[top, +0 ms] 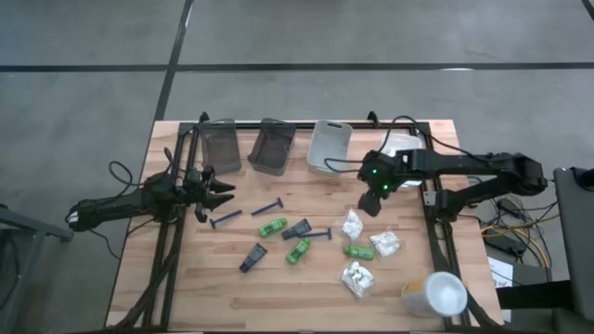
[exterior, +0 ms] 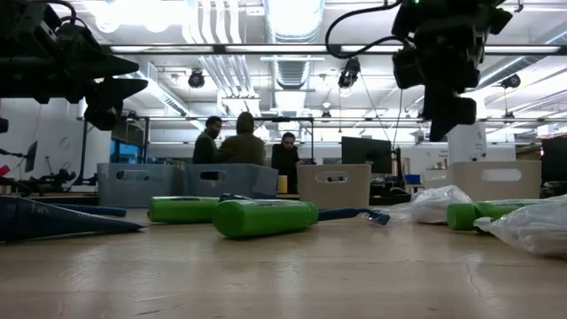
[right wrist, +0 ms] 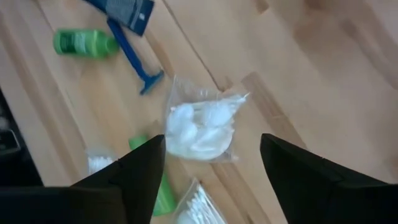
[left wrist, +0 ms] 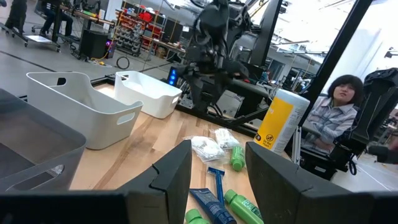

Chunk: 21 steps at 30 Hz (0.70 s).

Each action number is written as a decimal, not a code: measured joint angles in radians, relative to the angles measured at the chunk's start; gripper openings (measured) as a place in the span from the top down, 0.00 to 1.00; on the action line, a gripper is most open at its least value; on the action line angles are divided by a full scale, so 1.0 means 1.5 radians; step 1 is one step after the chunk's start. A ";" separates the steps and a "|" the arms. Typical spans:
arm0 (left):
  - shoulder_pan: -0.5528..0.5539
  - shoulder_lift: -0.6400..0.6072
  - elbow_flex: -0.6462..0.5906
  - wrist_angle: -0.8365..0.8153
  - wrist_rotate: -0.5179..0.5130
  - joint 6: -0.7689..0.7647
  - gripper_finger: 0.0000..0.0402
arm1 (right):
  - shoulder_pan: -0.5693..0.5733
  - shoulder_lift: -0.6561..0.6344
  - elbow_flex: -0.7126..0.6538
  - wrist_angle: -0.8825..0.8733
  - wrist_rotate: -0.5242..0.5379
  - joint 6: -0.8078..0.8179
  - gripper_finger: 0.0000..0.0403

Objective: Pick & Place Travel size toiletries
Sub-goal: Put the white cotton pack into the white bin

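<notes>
That crinkly white packet [right wrist: 202,127] lies flat on the counter [top: 213,278], with the right tool [right wrist: 211,165] hanging open right over it. A pinch on loose film alone could slip or drag it into the green pack [top: 357,250] just beside. Left tool [top: 215,195] waits half open near the razors.

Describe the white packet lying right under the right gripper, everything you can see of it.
The white packet is a clear, crinkly plastic bag holding soft-looking white pieces bunched toward one side. It looks sealed and lies flat on the wooden table, nothing resting on it. The right gripper hangs above it with fingers open, not touching. A blue razor lies close beside one corner; whether they touch is unclear.
</notes>
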 joint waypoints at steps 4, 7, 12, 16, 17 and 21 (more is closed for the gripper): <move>0.000 0.000 0.000 0.000 0.000 0.000 0.61 | 0.018 0.020 0.000 0.002 0.000 -0.016 0.28; 0.000 0.000 0.000 0.000 0.000 0.000 0.61 | 0.028 0.035 0.000 0.002 0.003 -0.018 0.23; -0.001 0.000 0.000 0.000 0.000 0.000 0.61 | 0.045 0.071 -0.001 0.005 0.011 -0.018 0.17; -0.001 0.000 0.000 0.000 0.000 0.000 0.61 | 0.073 0.116 -0.002 0.014 0.042 -0.023 0.15; -0.001 0.000 0.000 0.000 0.000 0.000 0.61 | 0.080 0.128 -0.002 0.021 0.045 -0.029 0.15; -0.001 0.000 0.000 0.000 0.000 0.000 0.61 | 0.106 0.176 -0.002 0.040 0.067 -0.041 0.17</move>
